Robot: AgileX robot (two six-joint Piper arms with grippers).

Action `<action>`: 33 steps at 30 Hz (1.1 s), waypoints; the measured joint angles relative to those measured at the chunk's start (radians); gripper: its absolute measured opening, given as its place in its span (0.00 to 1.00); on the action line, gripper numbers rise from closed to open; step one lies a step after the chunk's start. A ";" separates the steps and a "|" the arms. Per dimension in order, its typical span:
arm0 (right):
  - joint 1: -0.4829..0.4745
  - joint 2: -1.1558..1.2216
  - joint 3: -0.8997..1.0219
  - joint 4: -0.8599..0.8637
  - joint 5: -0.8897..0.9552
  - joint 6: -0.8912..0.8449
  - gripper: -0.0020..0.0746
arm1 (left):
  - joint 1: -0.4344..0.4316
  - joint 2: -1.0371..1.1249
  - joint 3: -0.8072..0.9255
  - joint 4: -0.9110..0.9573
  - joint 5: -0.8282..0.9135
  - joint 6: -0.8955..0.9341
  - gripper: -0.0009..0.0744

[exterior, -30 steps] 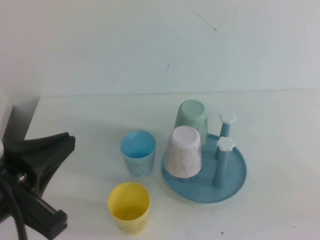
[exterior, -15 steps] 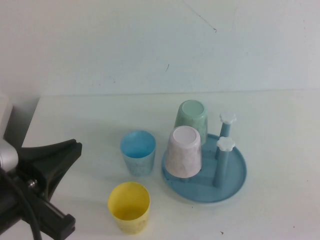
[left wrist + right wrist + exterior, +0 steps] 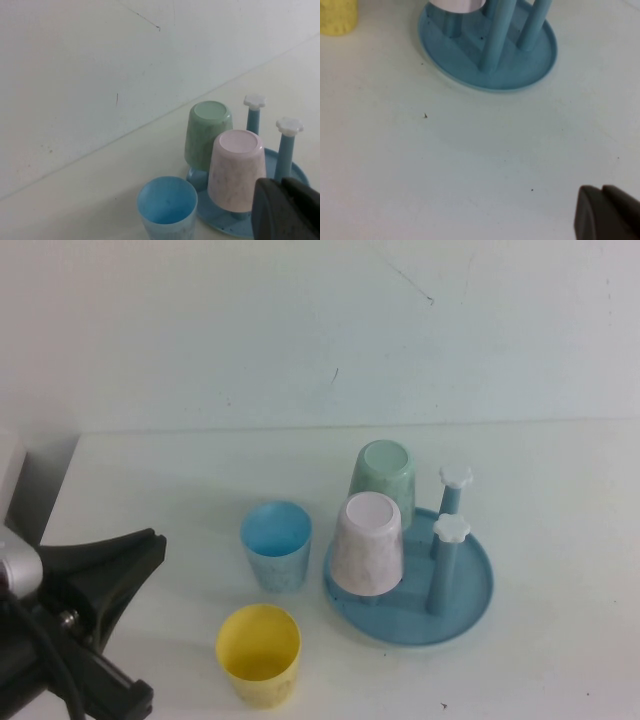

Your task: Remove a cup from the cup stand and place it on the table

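The yellow cup (image 3: 258,653) stands upright on the white table (image 3: 560,490), in front of the light blue cup; it also shows in the right wrist view (image 3: 337,15). The blue cup stand (image 3: 470,595) is to its right and shows in both wrist views (image 3: 295,172) (image 3: 520,65). My left gripper (image 3: 150,542) (image 3: 286,210) is at the near left, apart from every cup, its fingers together and empty. My right gripper (image 3: 607,212) is shut and empty over bare table, on the near side of the stand, out of the high view.
A light blue cup (image 3: 276,543) stands upright on the table left of the stand. A white-pink speckled cup (image 3: 368,543) and a green cup (image 3: 382,480) sit upside down on pegs. Two white-capped pegs (image 3: 451,528) are bare.
My left arm has moved a little to the right, toward the cups. The cups and the stand have not moved.
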 joint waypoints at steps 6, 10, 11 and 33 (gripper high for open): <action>0.000 -0.002 0.000 0.002 0.000 0.000 0.02 | 0.073 -0.141 0.132 0.000 -0.046 0.000 0.01; 0.000 -0.002 0.000 0.002 0.000 0.000 0.02 | 0.169 -0.270 0.266 0.000 -0.086 0.000 0.01; 0.000 -0.002 0.000 0.002 0.000 0.000 0.02 | 0.197 -0.302 0.299 0.000 -0.086 0.000 0.01; 0.000 -0.002 0.000 0.002 0.000 0.000 0.02 | 0.477 -0.603 0.557 -0.093 0.087 0.000 0.01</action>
